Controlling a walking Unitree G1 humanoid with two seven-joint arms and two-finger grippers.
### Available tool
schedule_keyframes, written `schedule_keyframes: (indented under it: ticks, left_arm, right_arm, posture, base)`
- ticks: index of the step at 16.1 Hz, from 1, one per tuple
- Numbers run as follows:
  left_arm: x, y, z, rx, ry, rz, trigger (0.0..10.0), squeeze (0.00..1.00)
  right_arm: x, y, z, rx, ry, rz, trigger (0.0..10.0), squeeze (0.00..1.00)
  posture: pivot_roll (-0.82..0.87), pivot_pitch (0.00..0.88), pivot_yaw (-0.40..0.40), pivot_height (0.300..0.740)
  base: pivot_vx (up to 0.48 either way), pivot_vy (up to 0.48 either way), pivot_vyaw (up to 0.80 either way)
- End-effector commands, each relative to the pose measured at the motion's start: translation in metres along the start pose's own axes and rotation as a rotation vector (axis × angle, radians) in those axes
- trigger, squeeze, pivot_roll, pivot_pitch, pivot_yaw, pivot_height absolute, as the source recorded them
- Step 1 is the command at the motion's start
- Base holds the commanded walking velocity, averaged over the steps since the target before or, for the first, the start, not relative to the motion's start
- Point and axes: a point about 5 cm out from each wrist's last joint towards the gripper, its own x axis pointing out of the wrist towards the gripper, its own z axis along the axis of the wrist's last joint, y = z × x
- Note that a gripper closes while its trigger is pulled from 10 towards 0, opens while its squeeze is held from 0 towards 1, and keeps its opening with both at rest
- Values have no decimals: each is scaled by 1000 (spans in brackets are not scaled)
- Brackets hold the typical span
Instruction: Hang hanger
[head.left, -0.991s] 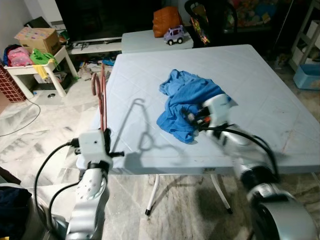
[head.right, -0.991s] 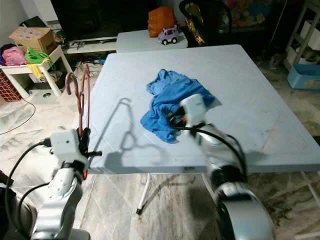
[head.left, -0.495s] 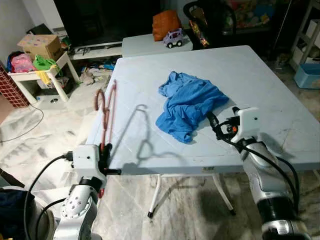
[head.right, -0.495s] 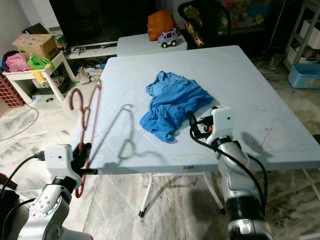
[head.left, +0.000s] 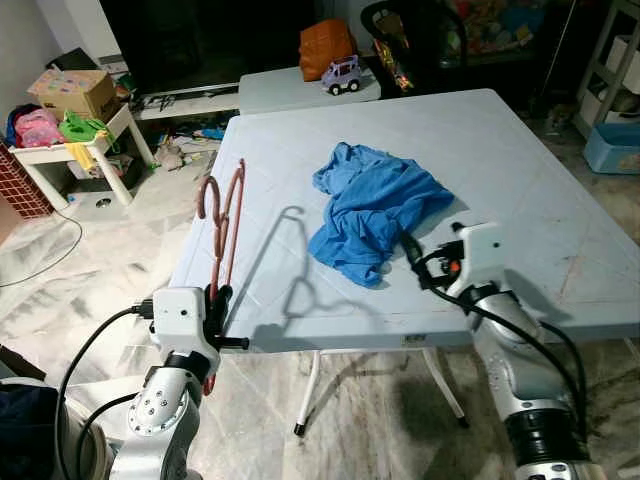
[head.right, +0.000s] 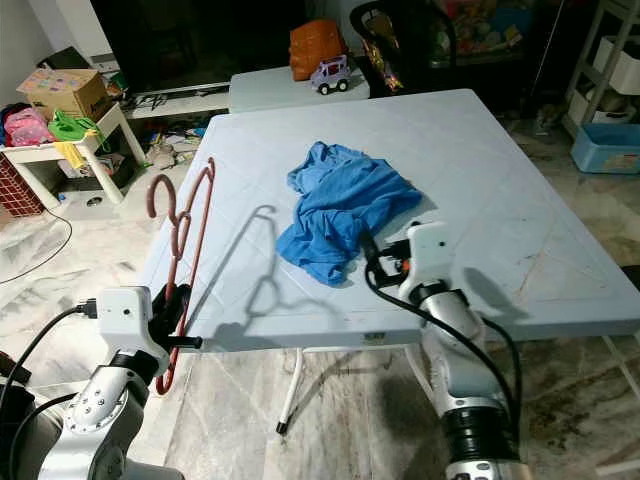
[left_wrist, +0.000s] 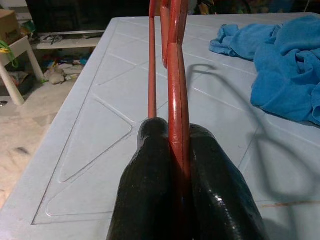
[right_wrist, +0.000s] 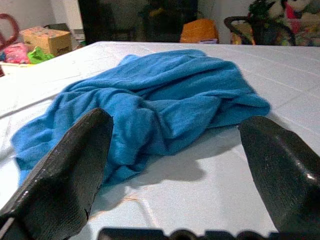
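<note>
While the left tool (head.left: 216, 305) clamps the red hanger (head.left: 222, 232) upright off the surface's (head.left: 520, 170) left edge, hanging isn't done.
Right tool (right_wrist: 175, 165) gapes empty near the blue cloth (head.left: 375, 205); I'd say we're early.

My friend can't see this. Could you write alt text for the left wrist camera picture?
Two black fingers of the left gripper clamp a red hanger that rises over a pale blue table. A crumpled blue cloth lies on the table further off.

Bright, sharp; hard shadows, dim background
</note>
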Motion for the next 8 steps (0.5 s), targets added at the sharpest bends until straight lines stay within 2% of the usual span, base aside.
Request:
schedule_keyframes:
  ticks: [1,2,3,8]
  left_arm:
    - [1,3,1,12,14,5,10000,0]
    - [1,3,0,20,22,6,10000,0]
    - [1,3,-1,25,30,8,10000,0]
    - [2,2,-2,24,40,6,10000,0]
  right_arm:
    - [1,6,6,-8,-18,17,10000,588]
    - [1,6,7,5,-21,15,10000,498]
    - [1,7,9,24,-28,20,10000,518]
    - [2,9,12,32,-29,34,10000,510]
  posture:
    - [-61,0,96,740]
    - [-61,0,96,740]
    - [-61,0,96,740]
    - [-62,0,100,740]
  base:
    - [0,0,0]
    - [0,0,0]
    - [0,0,0]
    - [-271,0,0]
